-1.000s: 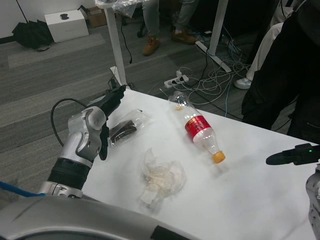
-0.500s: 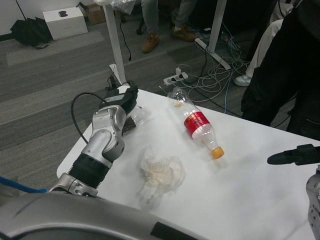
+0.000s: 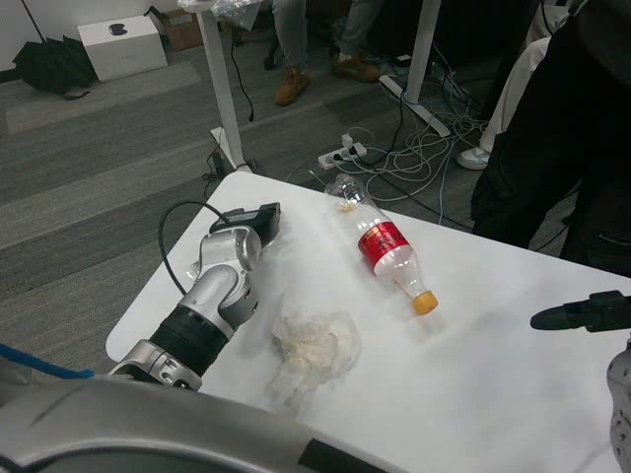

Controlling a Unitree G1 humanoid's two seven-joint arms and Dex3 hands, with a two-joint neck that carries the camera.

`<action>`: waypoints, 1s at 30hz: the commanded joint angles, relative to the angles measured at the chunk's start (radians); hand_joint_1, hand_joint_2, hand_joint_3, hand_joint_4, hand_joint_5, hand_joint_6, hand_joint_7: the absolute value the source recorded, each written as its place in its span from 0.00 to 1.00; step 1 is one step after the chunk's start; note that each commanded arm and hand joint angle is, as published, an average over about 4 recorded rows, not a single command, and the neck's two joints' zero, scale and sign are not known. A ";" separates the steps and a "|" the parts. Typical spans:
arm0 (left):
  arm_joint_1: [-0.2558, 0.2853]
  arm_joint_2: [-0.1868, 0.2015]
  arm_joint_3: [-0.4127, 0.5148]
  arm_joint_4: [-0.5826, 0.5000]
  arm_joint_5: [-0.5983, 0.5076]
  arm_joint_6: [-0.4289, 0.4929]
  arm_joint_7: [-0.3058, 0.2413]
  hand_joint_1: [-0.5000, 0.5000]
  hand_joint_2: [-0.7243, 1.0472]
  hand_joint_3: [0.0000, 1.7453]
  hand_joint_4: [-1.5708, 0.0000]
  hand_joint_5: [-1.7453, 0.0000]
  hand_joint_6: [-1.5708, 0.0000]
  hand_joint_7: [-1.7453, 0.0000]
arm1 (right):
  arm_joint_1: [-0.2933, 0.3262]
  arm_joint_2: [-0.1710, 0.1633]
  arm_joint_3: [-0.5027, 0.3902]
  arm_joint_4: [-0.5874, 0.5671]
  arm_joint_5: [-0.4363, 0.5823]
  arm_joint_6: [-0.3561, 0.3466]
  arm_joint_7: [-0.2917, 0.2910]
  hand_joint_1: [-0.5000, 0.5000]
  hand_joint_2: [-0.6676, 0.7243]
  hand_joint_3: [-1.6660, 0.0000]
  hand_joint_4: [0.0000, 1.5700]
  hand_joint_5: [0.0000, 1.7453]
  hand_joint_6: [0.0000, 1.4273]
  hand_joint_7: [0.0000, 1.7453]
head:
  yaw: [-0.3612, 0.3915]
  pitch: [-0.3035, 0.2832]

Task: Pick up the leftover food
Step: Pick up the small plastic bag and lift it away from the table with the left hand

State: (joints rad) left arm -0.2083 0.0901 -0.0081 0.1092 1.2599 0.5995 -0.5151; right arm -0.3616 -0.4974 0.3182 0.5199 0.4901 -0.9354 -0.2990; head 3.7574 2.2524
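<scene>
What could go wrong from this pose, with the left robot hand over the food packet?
1. The left robot hand hides the packet it covers, so the grip cannot be checked; it may close on loose wrapper and drop it.
2. It works near the table edge on the left; a nudge could push the packet off.
3. The crumpled plastic lies beside the left forearm; pulling back could drag it. The bottle lies apart, less exposed.

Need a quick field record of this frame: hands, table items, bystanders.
left hand: down on the table's far-left part, over the spot of the wrapped food; grip hidden
right hand: at right edge, above table, holding nothing visible
bottle: lying on its side, red label, orange cap
crumpled wrapper: near edge, centre
table: white
person: standing at far right
</scene>
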 commanded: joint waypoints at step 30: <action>0.035 0.001 0.003 0.038 -0.028 0.003 -0.011 0.16 0.75 0.04 1.00 0.71 1.00 0.93 | 0.028 -0.010 0.007 -0.007 0.019 -0.003 0.005 0.04 1.00 1.00 0.00 0.00 0.00 0.00 | 0.016 0.002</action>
State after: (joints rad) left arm -0.2098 0.0925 -0.0020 0.1429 1.2370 0.5990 -0.5070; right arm -0.3476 -0.4974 0.3212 0.5213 0.5061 -0.9354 -0.2972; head 3.7729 2.2532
